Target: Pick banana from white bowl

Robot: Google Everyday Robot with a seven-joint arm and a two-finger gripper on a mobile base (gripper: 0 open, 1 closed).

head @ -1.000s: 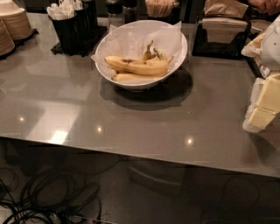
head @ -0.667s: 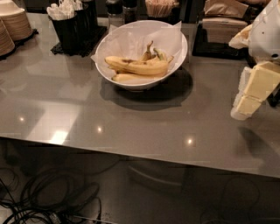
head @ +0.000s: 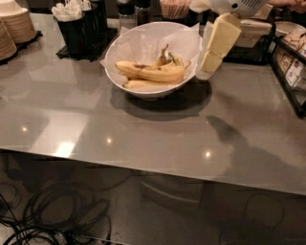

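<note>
The claw (head: pixel 206 72) covers the white bowl's (head: pixel 158 92) right rim — its arm (head: pixel 239 5) cropped by the top edge.
</note>
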